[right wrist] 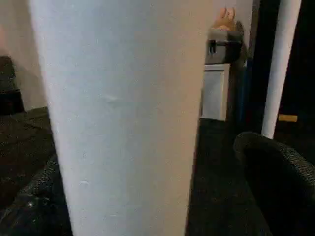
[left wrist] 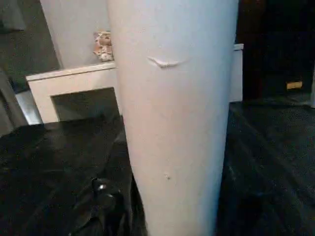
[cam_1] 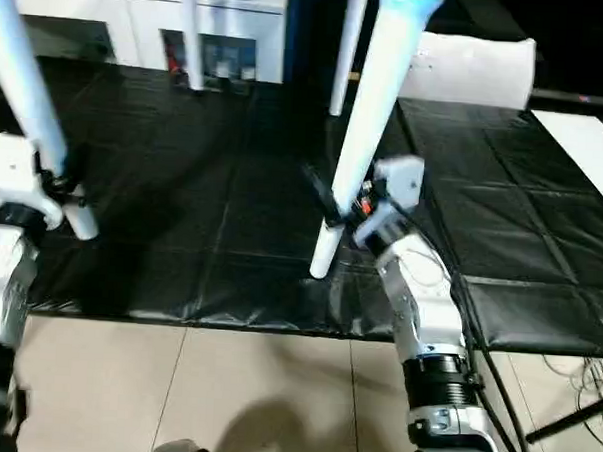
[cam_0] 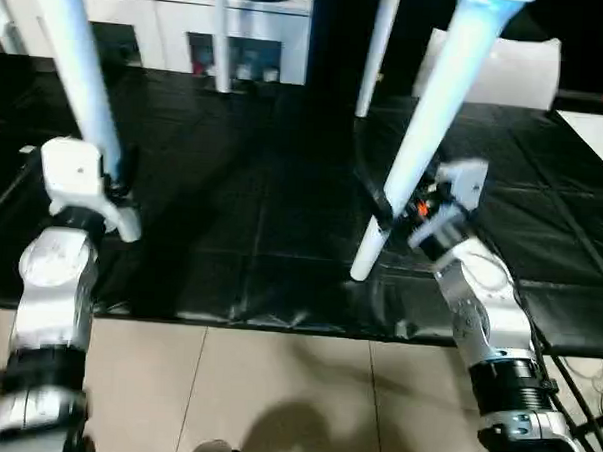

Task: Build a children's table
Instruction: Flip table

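Note:
The children's table is tilted on its white tapered legs, the left ones held up off the black mat (cam_0: pixel 261 234); its top is out of view above. My left gripper (cam_0: pixel 117 173) is shut on the front left leg (cam_0: pixel 83 66), low down near its foot. In the left wrist view one black finger (left wrist: pixel 98 206) lies against that leg (left wrist: pixel 172 123). My right gripper (cam_0: pixel 392 212) stands open around the front right leg (cam_0: pixel 437 112). In the right wrist view a finger (right wrist: pixel 280 172) stays apart from the leg (right wrist: pixel 123 123). Two back legs (cam_0: pixel 221 42) (cam_0: pixel 377 49) are farther off.
The mat's front edge (cam_0: pixel 277 320) drops to a tiled floor (cam_0: pixel 274 395). A white cabinet (cam_0: pixel 170 20) stands behind the mat. A flat white panel (cam_0: pixel 596 129) lies at the far right. Cables (cam_0: pixel 585 374) trail on the floor beside my right arm.

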`<state>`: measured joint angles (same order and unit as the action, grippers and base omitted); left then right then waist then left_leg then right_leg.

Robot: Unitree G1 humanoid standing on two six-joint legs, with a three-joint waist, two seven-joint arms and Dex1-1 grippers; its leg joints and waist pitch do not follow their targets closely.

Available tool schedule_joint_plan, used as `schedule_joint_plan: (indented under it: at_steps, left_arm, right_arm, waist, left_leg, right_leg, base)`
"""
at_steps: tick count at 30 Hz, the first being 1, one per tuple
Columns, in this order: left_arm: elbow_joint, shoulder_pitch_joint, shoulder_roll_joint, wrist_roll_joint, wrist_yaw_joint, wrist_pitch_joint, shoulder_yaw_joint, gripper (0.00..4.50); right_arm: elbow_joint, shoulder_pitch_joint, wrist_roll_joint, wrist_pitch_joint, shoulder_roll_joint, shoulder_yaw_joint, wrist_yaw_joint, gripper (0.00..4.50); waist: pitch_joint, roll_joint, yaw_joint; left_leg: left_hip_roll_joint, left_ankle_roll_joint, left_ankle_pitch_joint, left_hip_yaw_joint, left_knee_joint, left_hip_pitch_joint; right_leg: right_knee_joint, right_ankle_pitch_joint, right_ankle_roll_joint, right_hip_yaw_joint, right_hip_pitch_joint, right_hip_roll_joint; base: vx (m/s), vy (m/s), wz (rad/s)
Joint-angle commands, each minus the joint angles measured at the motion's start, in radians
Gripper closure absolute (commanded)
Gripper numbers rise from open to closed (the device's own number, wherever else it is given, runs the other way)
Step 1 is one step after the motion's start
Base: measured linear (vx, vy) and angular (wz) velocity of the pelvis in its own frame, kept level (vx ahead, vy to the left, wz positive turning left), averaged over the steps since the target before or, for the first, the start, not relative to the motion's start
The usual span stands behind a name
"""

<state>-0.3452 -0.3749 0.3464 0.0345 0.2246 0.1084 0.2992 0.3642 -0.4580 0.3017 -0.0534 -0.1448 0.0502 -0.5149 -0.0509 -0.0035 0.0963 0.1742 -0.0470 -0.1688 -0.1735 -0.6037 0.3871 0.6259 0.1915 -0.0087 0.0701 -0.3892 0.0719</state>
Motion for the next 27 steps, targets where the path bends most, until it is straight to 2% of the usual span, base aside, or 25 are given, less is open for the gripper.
schedule_joint_plan:
  at_steps: [1,2,3,4,5,7,11,12,13,14,15,16,17,19,20,21,22,23,25,26,27]
  left_arm:
    - [0.086,0.040,0.005,-0.079,0.001,-0.022,-0.037,2.87]
    - [0.160,0.096,-0.008,-0.075,-0.008,-0.051,-0.037,2.87]
    - [0.160,0.096,-0.008,-0.075,-0.008,-0.051,-0.037,2.87]
    - [0.220,0.149,-0.014,-0.062,-0.015,-0.065,-0.042,2.87]
    - [0.235,0.163,-0.014,-0.058,-0.020,-0.070,-0.045,2.87]
    - [0.278,0.223,-0.019,-0.047,-0.024,-0.094,-0.040,2.87]
    - [0.313,0.289,-0.024,-0.028,-0.016,-0.073,-0.024,2.87]
    - [0.348,0.315,-0.029,0.009,0.008,-0.078,-0.015,2.31]
    - [0.354,0.320,-0.030,0.019,0.015,-0.080,-0.013,2.17]
    - [0.372,0.338,-0.027,0.045,0.037,-0.086,-0.010,2.10]
    - [0.388,0.365,-0.027,0.091,0.067,-0.093,0.002,1.97]
    - [0.388,0.365,-0.027,0.091,0.067,-0.093,0.002,1.97]
    - [0.397,0.377,-0.025,0.104,0.072,-0.095,0.004,1.86]
    - [0.401,0.391,-0.021,0.115,0.083,-0.088,0.006,1.78]
    - [0.427,0.457,0.004,0.166,0.142,-0.078,0.010,1.64]
    - [0.435,0.499,0.025,0.187,0.178,-0.068,0.017,1.52]
    - [0.435,0.502,0.026,0.188,0.180,-0.067,0.018,1.52]
    - [0.443,0.522,0.023,0.217,0.198,-0.066,0.036,1.38]
    - [0.445,0.528,0.022,0.229,0.204,-0.065,0.044,1.35]
    - [0.465,0.564,0.020,0.252,0.234,-0.066,0.057,1.14]
    - [0.546,0.664,0.014,0.297,0.288,-0.087,0.055,1.14]
  right_arm:
    - [-0.011,0.034,-0.012,-0.017,-0.014,-0.003,-0.023,0.00]
    - [-0.007,0.057,-0.008,-0.030,-0.021,-0.003,-0.049,0.00]
    - [-0.007,0.057,-0.008,-0.030,-0.021,-0.003,-0.049,0.00]
    - [0.008,0.069,-0.001,-0.055,-0.027,0.010,-0.058,0.00]
    - [0.015,0.071,0.001,-0.066,-0.029,0.014,-0.060,0.00]
    - [-0.005,0.097,-0.003,-0.073,-0.046,0.027,-0.052,0.00]
    - [-0.091,0.159,0.030,-0.041,-0.073,0.051,-0.073,0.00]
    - [-0.142,0.200,0.048,-0.030,-0.079,0.061,-0.082,0.00]
    - [-0.154,0.209,0.053,-0.028,-0.080,0.064,-0.083,0.00]
    - [-0.190,0.239,0.071,-0.021,-0.078,0.073,-0.083,0.00]
    - [-0.245,0.287,0.096,-0.014,-0.075,0.081,-0.084,0.00]
    - [-0.245,0.287,0.096,-0.014,-0.075,0.081,-0.084,0.00]
    - [-0.262,0.304,0.104,-0.013,-0.075,0.082,-0.085,0.00]
    - [-0.279,0.323,0.110,-0.013,-0.074,0.081,-0.086,0.00]
    - [-0.367,0.410,0.152,0.013,-0.065,0.095,-0.069,0.00]
    - [-0.423,0.464,0.172,0.030,-0.057,0.099,-0.058,0.00]
    - [-0.426,0.466,0.173,0.031,-0.057,0.099,-0.058,0.00]
    - [-0.452,0.493,0.172,0.035,-0.056,0.094,-0.055,0.00]
    - [-0.461,0.503,0.170,0.036,-0.055,0.091,-0.054,0.00]
    - [-0.504,0.541,0.185,0.057,-0.054,0.087,-0.051,0.00]
    - [-0.602,0.626,0.214,0.110,-0.068,0.069,-0.051,0.00]
  waist:
    - [0.067,0.028,-0.006]
    - [0.067,0.026,-0.005]
    - [0.064,0.026,-0.009]
    - [0.067,0.026,-0.008]
    - [0.066,0.026,-0.010]
    - [0.063,0.027,-0.012]
    - [0.057,0.022,-0.011]
    - [0.055,0.010,-0.012]
    - [0.056,0.015,-0.007]
    - [0.053,0.012,-0.011]
    - [0.056,0.010,-0.011]
    - [0.055,0.008,-0.010]
    - [0.054,0.012,-0.010]
    - [0.051,0.010,-0.010]
    - [0.048,0.008,-0.007]
    - [0.047,0.011,-0.004]
    - [0.047,0.010,-0.006]
    - [0.047,0.016,-0.009]
    - [0.045,0.017,-0.010]
    - [0.040,0.022,-0.010]
    - [0.037,0.020,-0.008]
  left_leg:
    - [0.058,-0.026,-0.328,0.028,0.083,-0.023]
    - [0.058,-0.024,-0.333,0.026,0.082,-0.026]
    - [0.060,-0.020,-0.342,0.029,0.085,-0.021]
    - [0.060,-0.020,-0.351,0.028,0.083,-0.026]
    - [0.060,-0.018,-0.351,0.029,0.084,-0.024]
    - [0.060,-0.019,-0.373,0.028,0.085,-0.028]
    - [0.058,-0.020,-0.420,0.029,0.087,-0.033]
    - [0.059,-0.019,-0.424,0.029,0.089,-0.030]
    - [0.060,-0.018,-0.419,0.030,0.090,-0.032]
    - [0.060,-0.015,-0.413,0.031,0.095,-0.028]
    - [0.062,-0.015,-0.413,0.030,0.094,-0.031]
    - [0.061,-0.012,-0.411,0.029,0.095,-0.031]
    - [0.060,-0.010,-0.411,0.029,0.095,-0.029]
    - [0.059,-0.010,-0.428,0.029,0.095,-0.030]
    - [0.059,-0.011,-0.434,0.030,0.096,-0.031]
    - [0.061,-0.009,-0.436,0.032,0.099,-0.028]
    - [0.061,-0.007,-0.439,0.032,0.101,-0.028]
    - [0.061,-0.015,-0.468,0.033,0.103,-0.031]
    - [0.059,-0.023,-0.493,0.034,0.102,-0.032]
    - [0.058,-0.030,-0.518,0.037,0.103,-0.036]
    - [0.060,-0.033,-0.534,0.039,0.104,-0.036]
  right_leg:
    - [-0.078,0.162,-0.184,-0.050,0.036,0.075]
    - [-0.078,0.165,-0.186,-0.051,0.034,0.074]
    - [-0.079,0.173,-0.191,-0.050,0.037,0.076]
    - [-0.079,0.184,-0.192,-0.050,0.036,0.075]
    - [-0.080,0.187,-0.194,-0.050,0.036,0.075]
    - [-0.083,0.216,-0.189,-0.050,0.032,0.072]
    - [-0.097,0.301,-0.155,-0.052,0.026,0.069]
    - [-0.099,0.316,-0.145,-0.052,0.028,0.069]
    - [-0.098,0.317,-0.141,-0.053,0.030,0.071]
    - [-0.100,0.321,-0.133,-0.054,0.029,0.071]
    - [-0.100,0.322,-0.129,-0.054,0.027,0.070]
    - [-0.102,0.324,-0.128,-0.055,0.026,0.071]
    - [-0.102,0.327,-0.130,-0.055,0.025,0.071]
    - [-0.107,0.360,-0.125,-0.054,0.022,0.071]
    - [-0.112,0.390,-0.114,-0.056,0.020,0.074]
    - [-0.113,0.401,-0.101,-0.059,0.021,0.076]
    - [-0.114,0.403,-0.095,-0.058,0.022,0.073]
    - [-0.116,0.416,-0.095,-0.057,0.016,0.071]
    - [-0.120,0.443,-0.093,-0.055,0.014,0.071]
    - [-0.124,0.483,-0.085,-0.055,0.010,0.073]
    - [-0.132,0.520,-0.071,-0.058,0.011,0.077]
  base:
    - [0.000,0.000,0.00]
    - [0.000,0.000,0.00]
    - [0.000,0.000,0.00]
    - [0.000,0.000,0.00]
    - [0.000,0.000,0.00]
    - [0.000,0.000,0.00]
    - [0.000,0.000,0.00]
    - [0.000,0.000,0.00]
    - [0.000,0.000,0.00]
    - [0.000,0.000,0.00]
    - [0.000,0.000,0.00]
    - [0.000,0.000,0.00]
    - [0.000,0.000,0.00]
    - [0.000,0.000,0.00]
    - [0.000,0.000,0.00]
    - [0.000,0.000,0.00]
    - [0.000,0.000,0.00]
    - [0.000,0.000,0.00]
    - [0.000,0.000,0.00]
    - [0.000,0.000,0.00]
    - [0.000,0.000,0.00]
